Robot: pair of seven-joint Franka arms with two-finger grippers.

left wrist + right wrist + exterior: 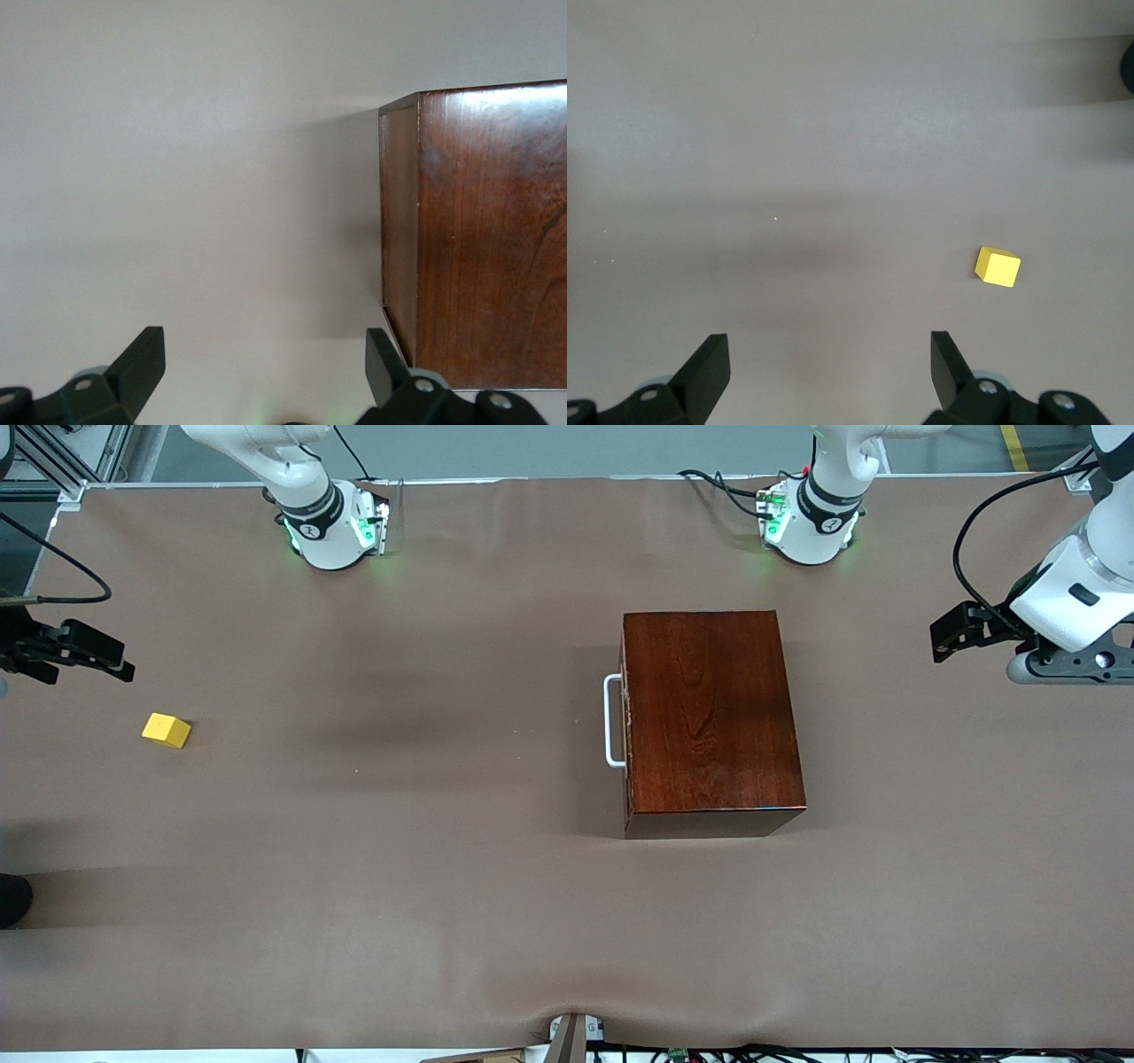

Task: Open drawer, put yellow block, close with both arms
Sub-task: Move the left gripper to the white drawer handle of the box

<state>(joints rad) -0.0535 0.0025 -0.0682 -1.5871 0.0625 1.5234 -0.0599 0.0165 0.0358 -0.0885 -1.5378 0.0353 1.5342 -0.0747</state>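
Front view: we see the wooden box (711, 717) on the brown table (399, 868), toward the left arm's end, its drawer (625, 726) shut flush, white handle (612, 721) facing the right arm's end. The yellow block (166, 731) lies well apart from it, at the right arm's end of the table.

We note the left gripper (952, 638) held in the air at the table's edge, pointing almost straight down; its wrist view shows fingers (142, 363) spread wide, nothing between them, the box's corner ahead.

We note the right gripper (93, 657) up near the block, also pointing straight down. Its fingers (709, 367) stand wide apart, gripping nothing; the block sits on bare table ahead.
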